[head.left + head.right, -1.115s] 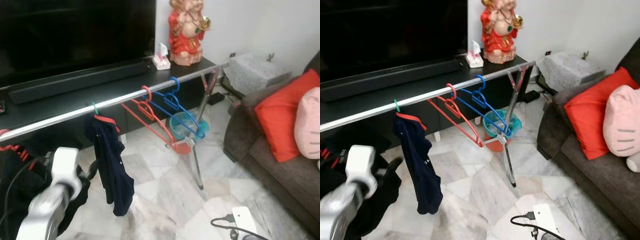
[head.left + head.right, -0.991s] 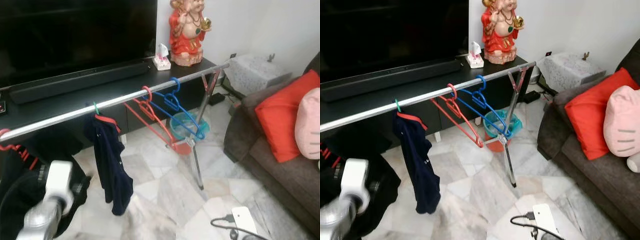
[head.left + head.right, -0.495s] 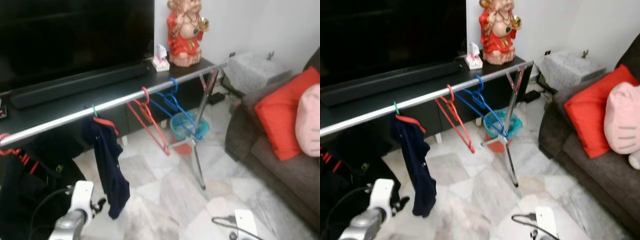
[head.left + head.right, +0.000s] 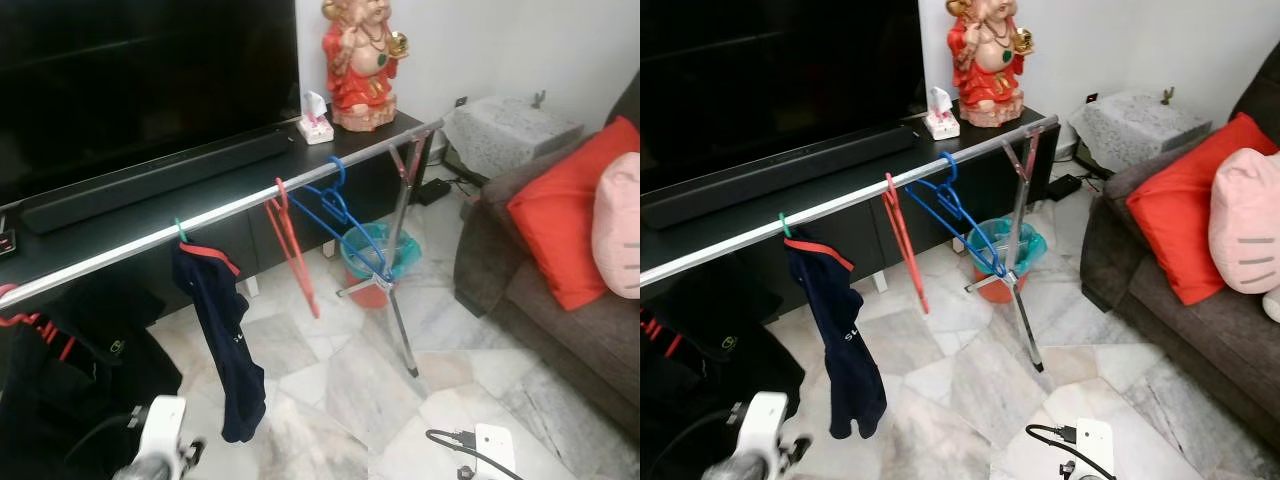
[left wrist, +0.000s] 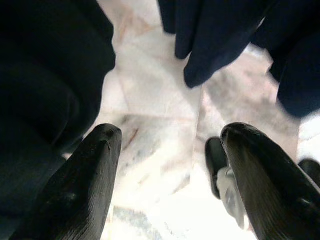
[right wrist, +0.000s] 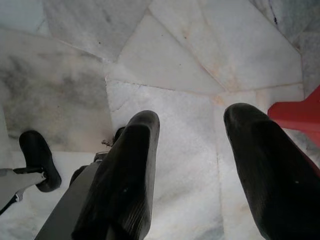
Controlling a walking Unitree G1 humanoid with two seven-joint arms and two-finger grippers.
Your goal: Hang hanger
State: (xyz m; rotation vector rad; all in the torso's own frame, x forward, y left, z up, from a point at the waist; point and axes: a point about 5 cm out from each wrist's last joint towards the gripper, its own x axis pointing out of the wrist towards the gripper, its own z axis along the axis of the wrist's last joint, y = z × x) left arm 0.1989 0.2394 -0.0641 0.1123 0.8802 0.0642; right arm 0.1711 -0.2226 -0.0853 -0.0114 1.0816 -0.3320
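Note:
A silver clothes rail runs from the left edge up to its stand at the right. On the rail hang a red hanger, turned nearly edge-on, and a blue hanger beside it. Further left, a navy garment hangs on a green hanger hook. My left arm sits low at the bottom left, below the garment. In the left wrist view my left gripper is open over the marble floor, near the navy cloth. My right gripper is open above bare floor tiles.
Black clothes hang at the rail's left end. Behind the rail are a dark TV console with a soundbar, a red statue and a tissue box. A teal bin stands under the rail; a sofa with cushions is on the right, and my white right arm is above the floor.
My left arm has dropped from just under the rail to the bottom of the view. The red hanger has swung to nearly edge-on. The camera has shifted a little.

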